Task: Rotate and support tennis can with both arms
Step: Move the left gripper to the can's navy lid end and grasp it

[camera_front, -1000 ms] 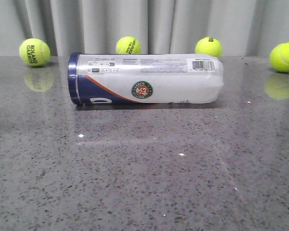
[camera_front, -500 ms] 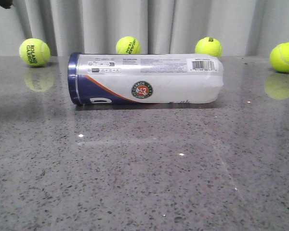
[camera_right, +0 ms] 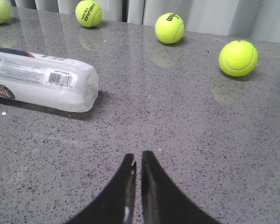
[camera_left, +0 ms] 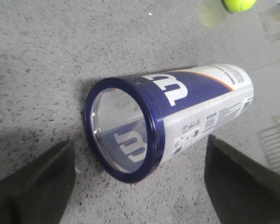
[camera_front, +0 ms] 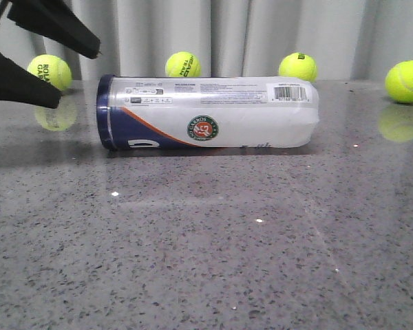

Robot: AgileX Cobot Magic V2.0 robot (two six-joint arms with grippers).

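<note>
The tennis can lies on its side on the grey table, navy rim to the left, round logo and barcode facing me. My left gripper hangs open just left of the navy rim, apart from it. In the left wrist view the can's navy-rimmed end sits between the spread black fingers, untouched. The can's whitish closed end shows in the right wrist view, well away from my right gripper, which is shut on nothing above bare table. The front view does not show the right gripper.
Several yellow-green tennis balls line the back of the table before a grey curtain: one behind the left gripper, two behind the can, one at far right. The speckled table stretches toward me.
My left gripper has come into the front view from the upper left and now hangs open beside the can's navy rim. The can and balls have not moved.
</note>
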